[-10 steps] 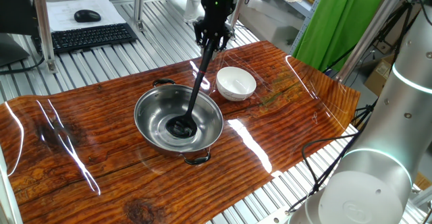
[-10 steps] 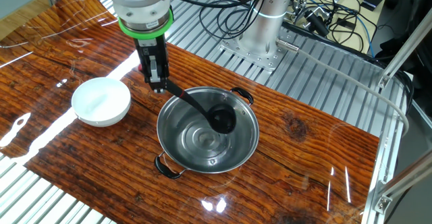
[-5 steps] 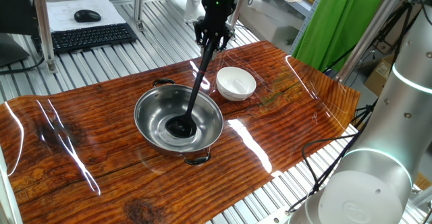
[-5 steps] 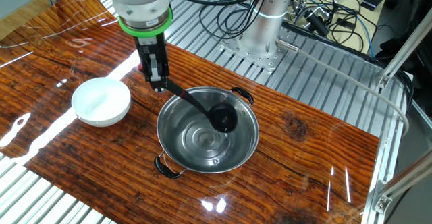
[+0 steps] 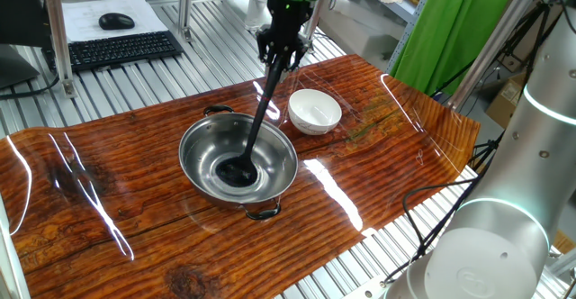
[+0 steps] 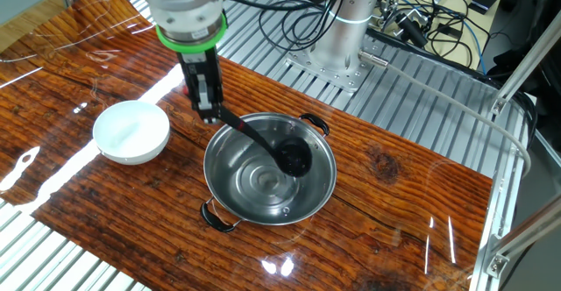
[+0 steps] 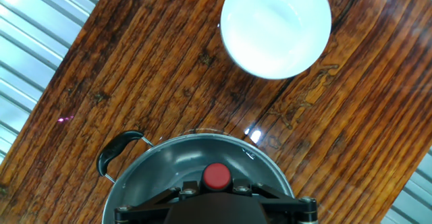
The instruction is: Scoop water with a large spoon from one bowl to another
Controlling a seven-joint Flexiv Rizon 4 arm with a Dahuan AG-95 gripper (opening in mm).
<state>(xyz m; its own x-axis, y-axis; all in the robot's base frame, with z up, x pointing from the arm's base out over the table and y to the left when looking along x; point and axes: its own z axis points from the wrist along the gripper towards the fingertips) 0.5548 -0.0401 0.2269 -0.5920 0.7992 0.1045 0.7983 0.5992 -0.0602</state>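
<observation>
Fixed views: gripper clamped on ladle handle, cup probably touching bottom of steel bowl; white bowl just right.

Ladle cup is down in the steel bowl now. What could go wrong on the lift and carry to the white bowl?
1. The ladle is held at its handle top and slanted, so a quick lift could spill.
2. The white bowl is small; pouring could miss.
3. The handle passes near the steel bowl rim and could catch it.
</observation>
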